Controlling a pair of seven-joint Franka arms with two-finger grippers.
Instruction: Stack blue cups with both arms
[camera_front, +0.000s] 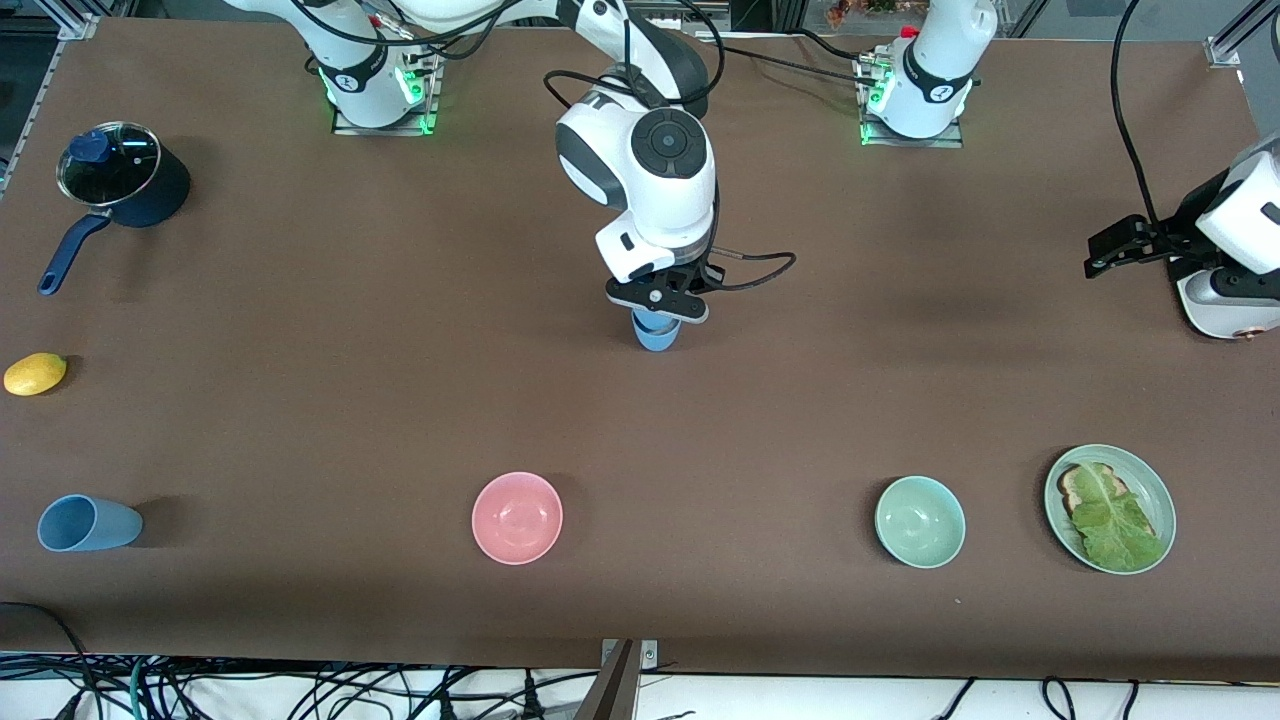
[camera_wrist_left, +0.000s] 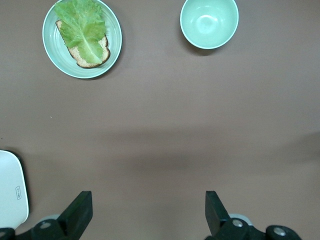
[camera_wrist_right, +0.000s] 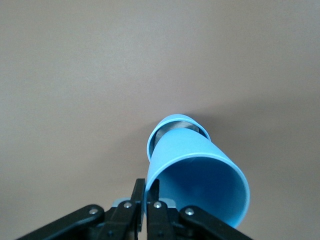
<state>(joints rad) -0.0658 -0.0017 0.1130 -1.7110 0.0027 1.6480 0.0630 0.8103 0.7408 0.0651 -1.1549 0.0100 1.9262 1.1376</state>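
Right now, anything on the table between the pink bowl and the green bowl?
No. In the front view the stretch between the pink bowl and the green bowl is bare brown table.

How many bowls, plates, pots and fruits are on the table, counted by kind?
Bowls: 2, pink bowl and green bowl
Plates: 1, plate
Pots: 1, pot
Fruits: 1, lemon
Total: 5

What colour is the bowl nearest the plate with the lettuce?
Pale green bowl; clearest in the left wrist view.
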